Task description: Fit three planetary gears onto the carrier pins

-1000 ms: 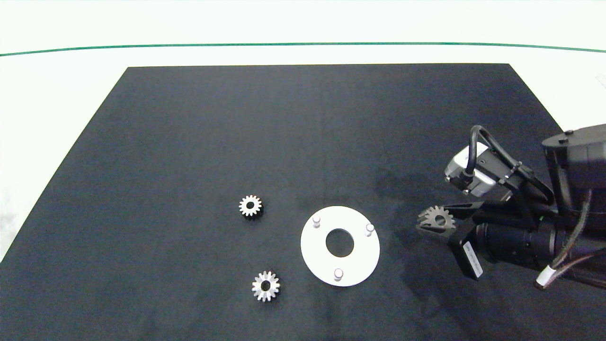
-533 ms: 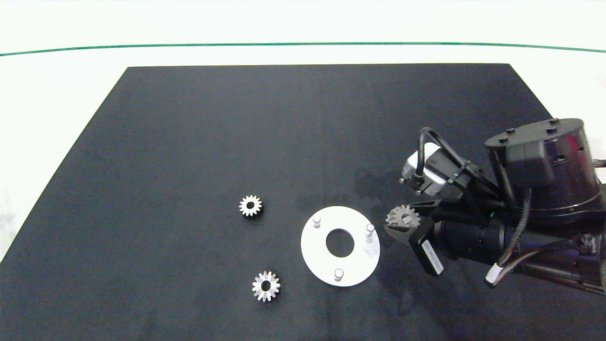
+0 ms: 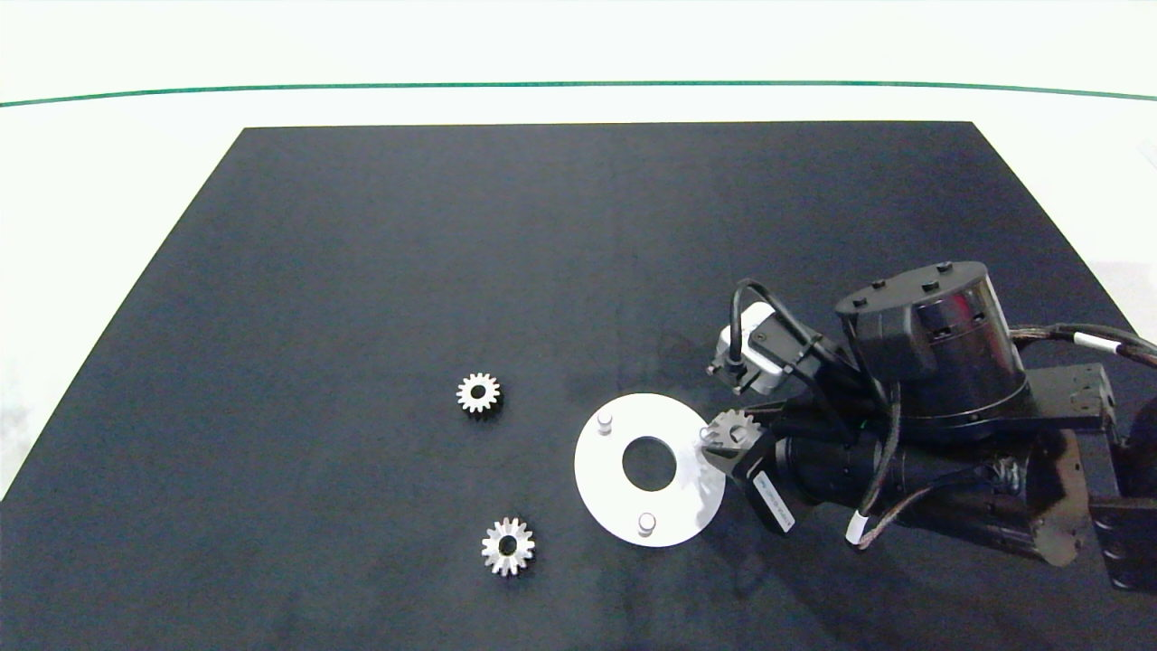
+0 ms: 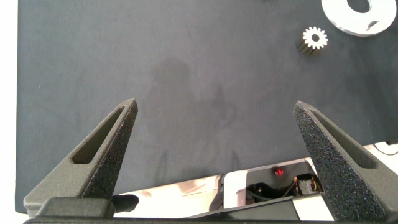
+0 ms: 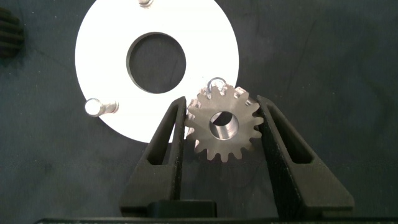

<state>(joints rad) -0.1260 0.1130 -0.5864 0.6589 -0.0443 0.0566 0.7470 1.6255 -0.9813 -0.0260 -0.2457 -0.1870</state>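
Note:
The white carrier disc [image 3: 601, 470] lies on the black mat with three carrier pins [image 3: 605, 420] [image 3: 646, 523] [image 3: 706, 436]. My right gripper [image 3: 723, 440] is shut on one planetary gear [image 3: 734, 427], held flat over the disc's right rim. In the right wrist view this gear [image 5: 224, 127] sits between the fingers [image 5: 171, 134], and the nearest pin [image 5: 216, 83] shows just past its teeth, not under its hole. Two more gears [image 3: 478, 393] [image 3: 507, 546] lie on the mat left of the disc. My left gripper [image 4: 214, 106] hangs open over bare mat, out of the head view.
The black mat [image 3: 362, 271] covers most of the white table [image 3: 90, 181]. The left wrist view shows one loose gear [image 4: 314, 38] and the disc's edge [image 4: 336, 15] far from the left fingers.
The right arm has moved left with the gear, from well right of the disc to over its right rim by the nearest pin. The loose gears and the disc have not moved.

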